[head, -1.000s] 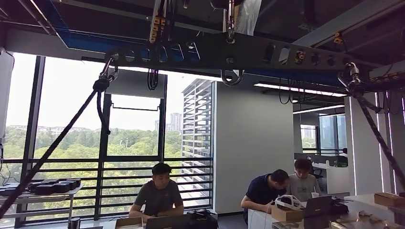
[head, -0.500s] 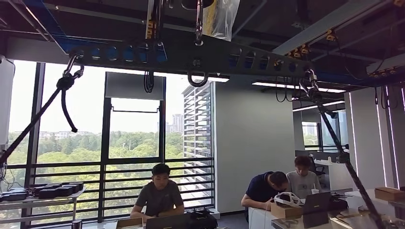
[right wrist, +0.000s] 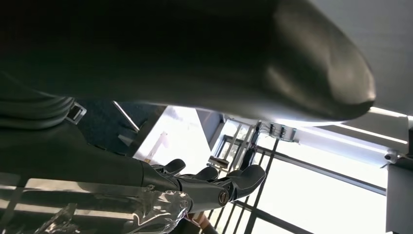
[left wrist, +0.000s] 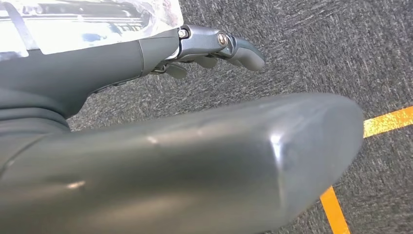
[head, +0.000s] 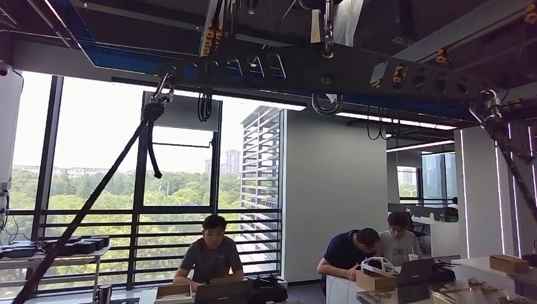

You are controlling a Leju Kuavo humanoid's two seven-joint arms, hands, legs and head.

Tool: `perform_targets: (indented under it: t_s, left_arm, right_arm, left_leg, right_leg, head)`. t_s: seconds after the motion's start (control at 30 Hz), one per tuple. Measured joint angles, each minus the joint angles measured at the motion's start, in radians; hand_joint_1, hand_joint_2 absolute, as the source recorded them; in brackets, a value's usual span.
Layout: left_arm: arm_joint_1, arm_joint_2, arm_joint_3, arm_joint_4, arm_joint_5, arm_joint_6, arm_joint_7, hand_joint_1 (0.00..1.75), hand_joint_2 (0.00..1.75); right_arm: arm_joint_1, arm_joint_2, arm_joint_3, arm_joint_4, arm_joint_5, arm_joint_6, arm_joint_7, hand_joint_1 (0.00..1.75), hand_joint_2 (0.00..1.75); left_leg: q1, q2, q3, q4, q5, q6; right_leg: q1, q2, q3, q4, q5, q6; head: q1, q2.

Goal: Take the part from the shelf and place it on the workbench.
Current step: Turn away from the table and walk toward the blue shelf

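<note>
Evidently, plastic wrapped round right hand and left hand, both open and empty

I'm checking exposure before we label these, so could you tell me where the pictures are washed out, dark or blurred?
Head view: the windows are blown out and the overhead beam is dark against them. Right wrist view: backlit, the right hand nearly silhouetted, the grey thumb near and soft. Left wrist view: evenly lit carpet, glare on the clear plastic bag.
</note>
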Motion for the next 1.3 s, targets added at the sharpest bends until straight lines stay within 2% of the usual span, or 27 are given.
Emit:
perform_targets:
  t_s: [0.03,0.07,0.13,0.2,0.23,0.27,0.33,0.37,0.4,0.43,0.5,0.53,0.57,0.7,0.73,0.77,0.83,0.87,0.9,0.93,0.97,1.03,1.07,1.13,1.2,1.27,1.3]
  left_arm:
    - [0.000,0.000,0.000,0.000,0.000,0.000,0.000,0.00,0.00]
    - [-0.001,0.000,0.000,0.000,0.000,0.000,0.000,0.00,0.00]
    - [-0.001,0.000,0.000,0.000,0.000,0.000,0.000,0.00,0.00]
    - [0.000,0.000,0.000,0.000,0.000,0.000,0.000,0.00,0.00]
    - [0.000,0.000,0.000,0.000,0.000,0.000,0.000,0.00,0.00]
    - [0.000,0.000,0.000,0.000,0.000,0.000,0.000,0.00,0.00]
    - [0.001,0.000,0.000,0.000,0.000,0.000,0.000,0.00,0.00]
    - [0.001,0.000,0.000,0.000,0.000,0.000,0.000,0.00,0.00]
    - [0.001,0.000,0.000,0.000,0.000,0.000,0.000,0.00,0.00]
    - [0.001,0.000,0.000,0.000,0.000,0.000,0.000,0.00,0.00]
    - [0.000,0.001,0.000,0.000,0.000,0.000,0.000,0.00,0.00]
    - [-0.001,0.001,0.000,0.000,0.000,0.000,0.000,0.00,0.00]
    - [-0.001,0.001,0.000,0.000,0.000,0.000,-0.001,0.00,0.00]
    - [0.000,0.000,-0.001,0.000,0.000,0.002,-0.004,0.00,0.00]
    - [-0.001,0.000,-0.001,0.000,0.001,0.003,-0.004,0.00,0.00]
    - [-0.002,0.000,-0.001,0.000,0.003,0.005,-0.005,0.00,0.00]
    - [-0.001,-0.001,-0.001,0.000,0.011,0.014,-0.008,0.00,0.00]
    - [0.000,-0.003,-0.001,0.000,0.014,0.020,-0.009,0.00,0.00]
    - [0.002,-0.004,-0.001,0.000,0.017,0.025,-0.010,0.00,0.00]
    - [0.004,-0.006,-0.001,0.000,0.019,0.029,-0.010,0.00,0.00]
    - [0.005,-0.009,-0.001,0.000,0.019,0.032,-0.011,0.00,0.00]
    - [0.005,-0.013,-0.001,0.000,0.021,0.036,-0.011,0.00,0.00]
    - [0.005,-0.015,-0.001,0.000,0.021,0.037,-0.011,0.00,0.00]
    - [0.005,-0.016,-0.003,0.000,0.025,0.042,-0.011,0.00,0.00]
    - [0.005,-0.017,-0.006,0.000,0.030,0.046,-0.011,0.00,0.87]
    - [0.005,-0.017,-0.008,0.000,0.035,0.056,-0.010,0.00,1.75]
    - [0.006,-0.017,-0.010,0.000,0.039,0.064,-0.010,0.00,1.75]
  right_arm:
    - [-0.001,0.000,0.000,0.000,0.000,0.000,0.000,0.00,0.00]
    - [-0.001,0.000,-0.001,0.000,0.000,0.000,0.000,0.00,0.00]
    - [-0.002,0.000,-0.001,-0.001,0.001,0.000,0.000,0.00,0.00]
    - [-0.002,0.001,-0.001,-0.001,0.001,0.000,0.001,0.00,0.00]
    - [-0.003,0.001,-0.001,-0.001,0.001,0.000,0.001,0.00,0.00]
    - [-0.003,0.001,0.000,-0.001,0.001,0.000,0.001,0.00,0.00]
    - [-0.002,0.001,0.000,0.000,0.001,0.000,0.001,0.00,0.00]
    - [-0.001,0.001,0.001,0.000,0.001,0.000,0.001,0.00,0.00]
    - [0.000,0.001,0.001,0.000,0.001,0.000,0.001,0.00,0.00]
    - [0.000,0.002,0.002,0.000,0.001,0.000,0.001,0.00,0.00]
    - [0.000,0.002,0.002,-0.001,0.001,0.000,0.002,0.00,0.00]
    - [0.000,0.001,0.001,-0.001,0.001,0.000,0.002,0.00,0.00]
    - [-0.001,0.001,0.000,-0.001,0.001,0.000,0.002,0.00,0.00]
    - [-0.001,0.000,0.000,-0.001,0.001,0.001,0.002,0.00,0.00]
    - [-0.001,0.000,-0.001,-0.001,0.001,0.001,0.002,0.00,0.00]
    - [0.000,-0.001,-0.001,-0.001,0.001,0.002,0.003,0.00,0.00]
    - [0.006,-0.001,0.000,0.000,-0.001,0.003,0.005,0.00,0.00]
    - [0.013,-0.001,0.000,0.001,-0.003,0.004,0.005,0.00,0.00]
    - [0.021,-0.001,0.001,0.003,-0.006,0.004,0.005,0.00,0.00]
    - [0.028,-0.001,0.002,0.005,-0.010,0.005,0.005,0.00,0.00]
    - [0.033,-0.001,0.002,0.006,-0.015,0.006,0.004,0.00,0.00]
    - [0.039,-0.001,0.001,0.010,-0.022,0.009,0.002,0.00,0.00]
    - [0.042,-0.001,0.000,0.011,-0.025,0.011,-0.001,0.00,0.00]
    - [0.054,-0.001,0.000,0.014,-0.029,0.016,-0.004,0.00,0.00]
    - [0.067,-0.001,0.000,0.018,-0.033,0.019,-0.005,0.00,0.87]
    - [0.084,-0.001,0.000,0.024,-0.036,0.021,0.003,0.00,1.75]
    - [0.098,-0.001,0.000,0.029,-0.039,0.022,0.011,0.00,1.75]
  left_leg:
    - [-0.001,0.000,-0.004,0.003,0.002,-0.004]
    - [-0.002,0.000,-0.008,0.005,0.006,-0.009]
    - [-0.002,0.001,-0.014,0.005,0.014,-0.022]
    - [-0.001,0.001,-0.019,0.010,0.009,-0.034]
    - [0.000,0.000,-0.026,0.031,-0.013,-0.040]
    - [0.001,-0.001,-0.041,0.073,-0.047,-0.046]
    - [0.005,-0.001,-0.080,0.200,-0.127,-0.056]
    - [0.006,-0.001,-0.092,0.251,-0.151,-0.059]
    - [0.006,-0.001,-0.089,0.270,-0.155,-0.061]
    - [0.006,-0.001,-0.068,0.250,-0.141,-0.061]
    - [0.006,-0.002,0.012,0.123,-0.091,-0.054]
    - [0.004,-0.003,0.048,0.059,-0.074,-0.047]
    - [0.002,-0.003,0.069,0.017,-0.066,-0.040]
    - [-0.002,-0.002,0.066,-0.010,-0.049,-0.009]
    - [0.001,-0.002,0.062,-0.015,-0.040,-0.002]
    - [0.003,-0.001,0.056,-0.019,-0.032,0.004]
    - [0.003,0.000,0.040,-0.019,-0.021,0.009]
    - [0.002,0.000,0.033,-0.019,-0.016,0.010]
    - [0.002,0.000,0.025,-0.018,-0.011,0.009]
    - [0.002,0.000,0.019,-0.017,-0.006,0.008]
    - [0.001,0.000,0.013,-0.015,-0.002,0.006]
    - [-0.001,0.000,0.004,-0.010,0.003,0.000]
    - [-0.002,0.000,-0.001,-0.007,0.007,-0.005]
    - [-0.004,0.000,-0.009,-0.005,0.014,-0.017]
    - [-0.002,0.000,-0.012,-0.006,0.016,-0.027]
    - [-0.003,0.000,-0.010,-0.011,0.006,-0.021]
    - [-0.003,0.000,-0.008,-0.013,0.001,-0.016]
  right_leg:
    - [0.002,0.000,0.030,-0.057,0.015,-0.006]
    - [0.005,0.000,0.046,-0.092,0.021,-0.011]
    - [0.009,0.001,0.046,-0.106,0.025,-0.022]
    - [0.006,0.000,0.040,-0.111,0.038,-0.035]
    - [0.003,-0.001,0.037,-0.115,0.045,-0.041]
    - [0.000,-0.003,0.032,-0.118,0.052,-0.045]
    - [0.001,-0.004,0.020,-0.117,0.061,-0.049]
    - [0.001,-0.004,0.014,-0.116,0.065,-0.049]
    - [0.002,-0.004,0.008,-0.115,0.069,-0.049]
    - [0.002,-0.004,0.002,-0.112,0.073,-0.047]
    - [0.002,-0.003,-0.007,-0.106,0.077,-0.044]
    - [0.004,-0.003,-0.011,-0.101,0.079,-0.040]
    - [0.005,-0.003,-0.015,-0.098,0.082,-0.035]
    - [0.002,-0.002,-0.027,-0.097,0.089,-0.009]
    - [0.001,-0.001,-0.035,-0.081,0.072,-0.004]
    - [0.000,0.000,-0.050,-0.045,0.043,0.001]
    - [-0.002,0.001,-0.096,0.076,-0.035,0.008]
    - [-0.002,0.001,-0.113,0.133,-0.061,0.011]
    - [-0.002,0.001,-0.117,0.162,-0.070,0.012]
    - [-0.002,0.001,-0.102,0.154,-0.061,0.012]
    - [-0.002,0.001,-0.069,0.108,-0.037,0.011]
    - [-0.001,0.000,0.014,-0.030,0.009,0.004]
    - [0.001,0.000,0.040,-0.081,0.020,-0.001]
    - [0.006,0.001,0.051,-0.115,0.023,-0.012]
    - [0.007,0.002,0.045,-0.117,0.029,-0.022]
    - [0.006,0.002,0.044,-0.120,0.030,-0.026]
    - [0.007,0.002,0.045,-0.120,0.029,-0.026]
  head:
    - [0.000,0.000]
    - [0.000,0.000]
    - [0.001,0.000]
    - [0.002,0.000]
    - [0.004,0.000]
    - [0.007,0.000]
    - [0.012,0.000]
    - [0.013,0.000]
    - [0.014,0.000]
    - [0.016,0.000]
    - [0.018,0.000]
    - [0.019,0.000]
    - [0.019,0.000]
    - [0.016,0.000]
    - [0.014,0.000]
    - [0.013,0.000]
    - [0.007,0.000]
    - [0.006,0.000]
    - [0.004,0.000]
    - [0.003,0.000]
    - [0.002,0.000]
    - [0.000,0.000]
    - [0.000,0.000]
    - [0.001,0.000]
    - [0.002,0.000]
    - [0.005,0.000]
    - [0.007,0.000]
